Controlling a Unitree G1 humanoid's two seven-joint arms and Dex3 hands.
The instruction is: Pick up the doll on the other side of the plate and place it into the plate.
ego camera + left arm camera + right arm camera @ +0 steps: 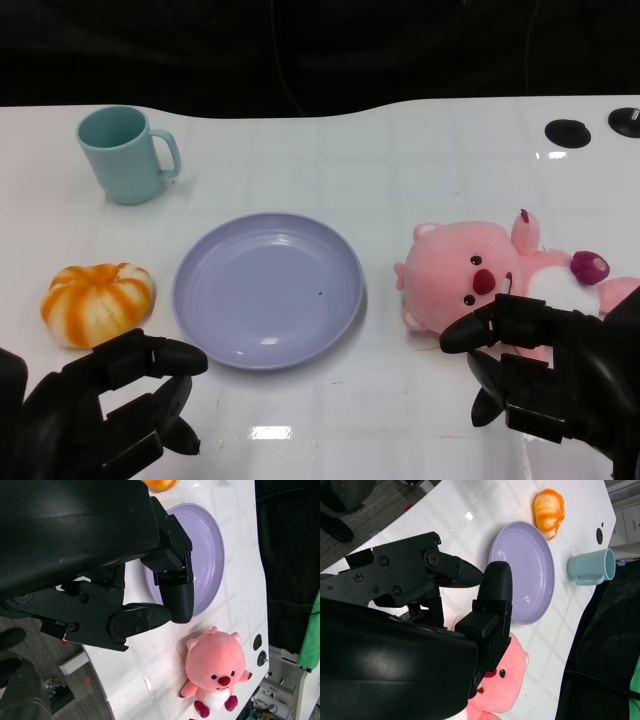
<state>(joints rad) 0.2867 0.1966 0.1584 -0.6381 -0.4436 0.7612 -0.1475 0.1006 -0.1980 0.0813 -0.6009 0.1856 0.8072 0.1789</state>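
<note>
**A:** Right hand point(545, 375) hangs just over the doll point(490, 280), fingers nearly closed and curved, holding nothing. Why there?

**B:** I'd say it is lined up for a grasp: the doll lies on the table point(400, 150) just to the right of the plate point(268, 288), apart from its rim, so this is the nearer hand. Whether the fingertips touch the plush I can't tell; they overlap its lower edge in the head view.

**A:** And how does the doll lie?

**B:** On its back, face up. Its long axis runs across the table, head toward the plate, feet away to the right. A grip around the body would, I think, carry it left in one short sweep.

**A:** The left hand point(105, 405)?

**B:** Low at the near edge, fingers loosely curled on nothing, near the orange pumpkin point(98, 303) on the plate's left. It looks parked out of the way.

**A:** Anything else?

**B:** A cup point(125, 153) stands upright beyond the pumpkin, handle to the right.
</note>
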